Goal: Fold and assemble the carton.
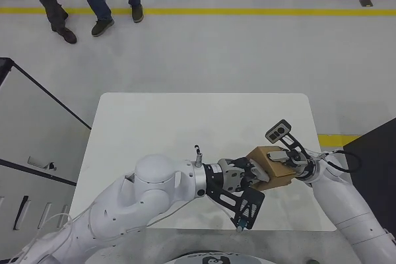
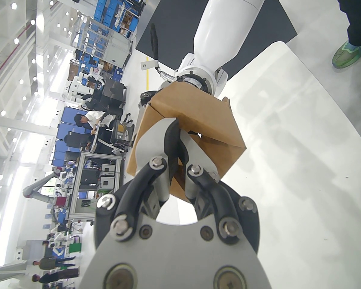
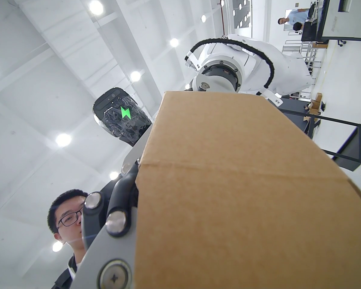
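Cardboard could crease or slip free if your arms pull unevenly, since the carton (image 1: 267, 168) hangs over the counter (image 1: 185, 125) unsupported. Your left pincer (image 2: 177, 139) is clenched on a flap (image 2: 198, 118) at one end. The right pincer (image 1: 289, 164) meets the opposite side; whether it grips, you cannot tell.
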